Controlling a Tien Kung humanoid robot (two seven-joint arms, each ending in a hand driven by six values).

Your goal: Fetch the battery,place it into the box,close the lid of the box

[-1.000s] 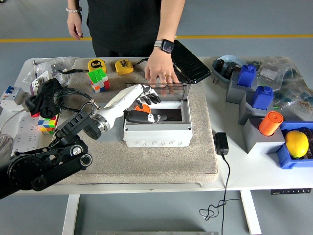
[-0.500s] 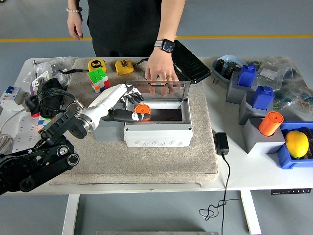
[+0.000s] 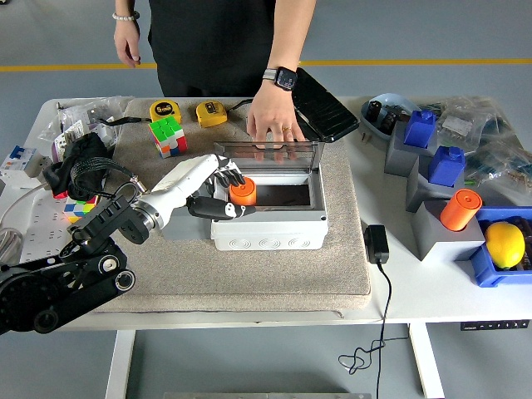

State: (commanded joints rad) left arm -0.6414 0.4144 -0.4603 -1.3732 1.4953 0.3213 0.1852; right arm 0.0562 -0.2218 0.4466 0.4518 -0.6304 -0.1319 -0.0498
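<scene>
Orange battery (image 3: pixel 243 190) sits inside the open grey box (image 3: pixel 268 223), just beyond the left hand (image 3: pixel 209 187), whose fingers are loosely spread, gripping nothing; the lid (image 3: pixel 268 153) remains unclosed.

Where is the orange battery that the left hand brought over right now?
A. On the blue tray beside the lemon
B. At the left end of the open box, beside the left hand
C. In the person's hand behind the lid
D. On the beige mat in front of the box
B: the orange battery sits at the left end of the open box, with the left hand right beside it.
</scene>
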